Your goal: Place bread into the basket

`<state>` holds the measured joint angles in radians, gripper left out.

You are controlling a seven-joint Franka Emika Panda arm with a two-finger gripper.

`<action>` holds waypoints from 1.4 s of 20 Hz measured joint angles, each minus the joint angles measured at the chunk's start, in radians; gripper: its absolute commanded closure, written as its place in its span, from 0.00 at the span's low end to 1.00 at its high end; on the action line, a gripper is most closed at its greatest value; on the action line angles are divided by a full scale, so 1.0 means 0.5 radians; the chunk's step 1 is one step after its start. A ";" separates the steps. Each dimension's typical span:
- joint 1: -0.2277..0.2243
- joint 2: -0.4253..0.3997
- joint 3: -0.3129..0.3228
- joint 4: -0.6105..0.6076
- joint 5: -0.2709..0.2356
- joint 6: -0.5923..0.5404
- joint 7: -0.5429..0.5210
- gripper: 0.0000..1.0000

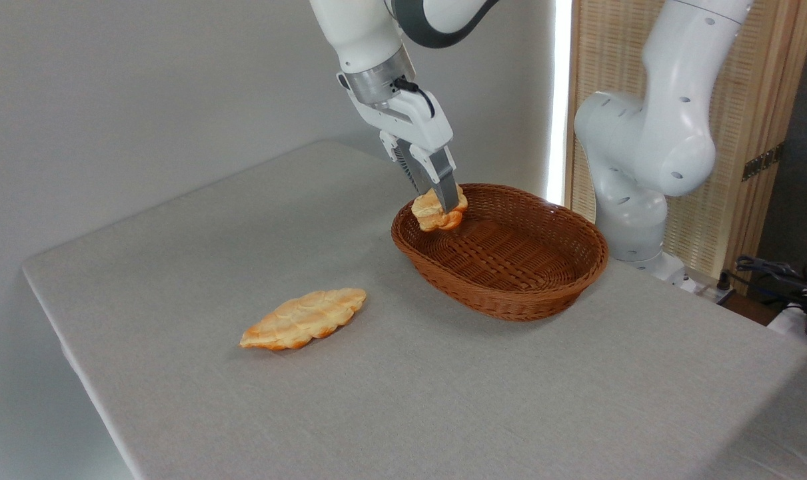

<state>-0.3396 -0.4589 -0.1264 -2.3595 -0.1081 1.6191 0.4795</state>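
Pinching the small lumpy golden-tan bread roll (434,212), your gripper (441,203) hangs over the oval brown woven wicker basket's (510,293) ten-o'clock rim, above the grey surface (443,400).

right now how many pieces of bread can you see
2. A small lumpy roll is held in the gripper over the basket's left rim; a flat leaf-shaped pastry lies on the table. None seems hidden.

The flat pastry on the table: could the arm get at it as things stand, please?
Probably not straight away. The pastry lies in the open with nothing over or beside it, but the gripper is shut on the bread at the basket rim and must release that first.
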 measured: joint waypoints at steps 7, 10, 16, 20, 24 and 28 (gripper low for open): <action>-0.044 0.062 -0.004 -0.009 -0.014 0.020 0.036 0.00; -0.044 0.064 -0.004 -0.009 -0.014 0.020 0.047 0.00; -0.044 0.062 -0.004 0.022 0.006 0.073 0.049 0.00; -0.025 0.054 0.036 0.184 0.044 0.205 0.048 0.00; -0.002 0.125 0.247 0.398 0.053 0.327 0.082 0.00; 0.007 0.413 0.394 0.752 0.057 0.351 0.123 0.00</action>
<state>-0.3364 -0.2525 0.0706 -1.9836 -0.0796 1.7944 0.5409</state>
